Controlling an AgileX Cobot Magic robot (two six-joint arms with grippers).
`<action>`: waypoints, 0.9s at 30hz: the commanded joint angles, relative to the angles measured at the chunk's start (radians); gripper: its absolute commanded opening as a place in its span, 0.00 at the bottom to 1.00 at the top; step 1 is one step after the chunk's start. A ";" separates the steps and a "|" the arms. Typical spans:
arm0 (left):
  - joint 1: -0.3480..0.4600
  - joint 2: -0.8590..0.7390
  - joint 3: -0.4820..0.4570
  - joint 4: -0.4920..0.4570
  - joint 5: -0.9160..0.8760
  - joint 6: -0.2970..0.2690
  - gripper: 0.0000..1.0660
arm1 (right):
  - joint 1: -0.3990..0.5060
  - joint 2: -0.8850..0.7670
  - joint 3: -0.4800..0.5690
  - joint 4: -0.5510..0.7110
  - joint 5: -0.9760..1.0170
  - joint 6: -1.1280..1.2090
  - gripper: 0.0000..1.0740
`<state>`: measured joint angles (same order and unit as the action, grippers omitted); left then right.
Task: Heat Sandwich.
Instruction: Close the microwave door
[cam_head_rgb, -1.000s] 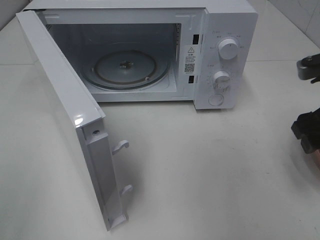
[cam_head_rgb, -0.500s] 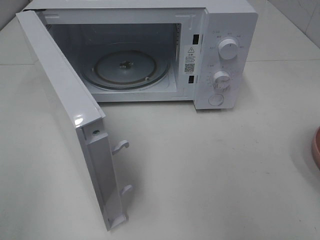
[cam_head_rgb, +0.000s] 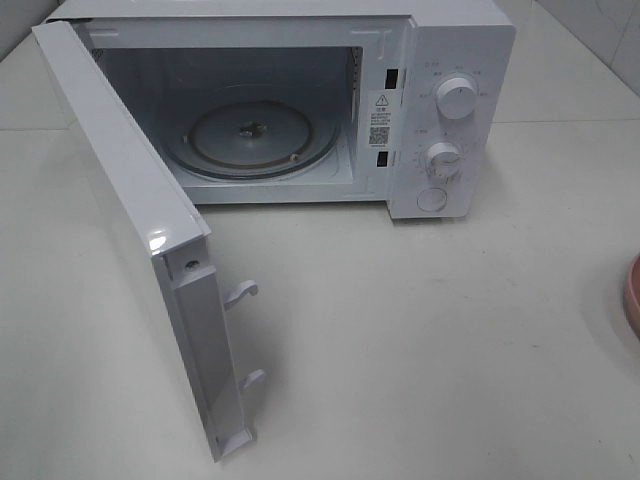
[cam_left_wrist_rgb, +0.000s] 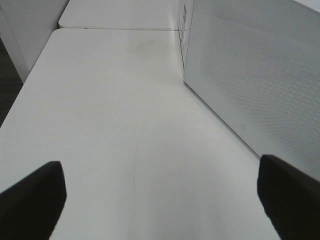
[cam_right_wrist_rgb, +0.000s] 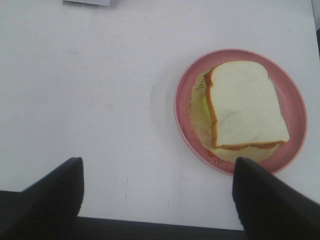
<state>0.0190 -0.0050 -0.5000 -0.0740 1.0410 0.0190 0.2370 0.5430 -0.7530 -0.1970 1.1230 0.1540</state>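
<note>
High overhead view of a white counter (cam_head_rgb: 420, 350). At upper left, a white microwave (cam_head_rgb: 300, 100) with its door (cam_head_rgb: 140, 230) swung wide open toward the lower left of the frame, two latch hooks jutting from the door's edge. Inside the cavity, a round glass turntable (cam_head_rgb: 250, 135), bare. At upper centre-right, the control panel with two round knobs (cam_head_rgb: 456, 98) stacked above a round button. At the far right edge, mid-height, a sliver of a pink plate (cam_head_rgb: 632, 295). No arm or hand visible in this view.

Left wrist view: left hand (cam_left_wrist_rgb: 160, 200) held low over bare counter, aimed along the surface, dark fingertips (cam_left_wrist_rgb: 32, 197) at the lower left and lower right corners, spread wide with nothing between them. Perforated white wall of the microwave filling the upper right.

Right wrist view: right hand (cam_right_wrist_rgb: 157, 197) pointing down at the counter from above, fingertips (cam_right_wrist_rgb: 47, 197) at lower left and lower right, spread wide, holding nothing. At centre right, the pink plate carrying the sandwich (cam_right_wrist_rgb: 240, 107): pale bread on top, orange edge and yellow-green layer showing beneath. Sandwich clear of the fingers, untouched, lying partly above the right fingertip in the frame.
</note>
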 joint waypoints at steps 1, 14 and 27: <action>0.003 -0.026 0.004 -0.004 -0.007 0.000 0.92 | -0.025 -0.095 0.040 0.026 0.018 -0.020 0.72; 0.003 -0.026 0.004 -0.004 -0.007 0.000 0.92 | -0.188 -0.420 0.172 0.106 -0.039 -0.117 0.71; 0.003 -0.026 0.004 -0.004 -0.007 0.001 0.92 | -0.215 -0.573 0.251 0.117 -0.084 -0.132 0.71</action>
<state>0.0190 -0.0050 -0.5000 -0.0740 1.0410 0.0190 0.0300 -0.0040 -0.5050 -0.0790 1.0510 0.0290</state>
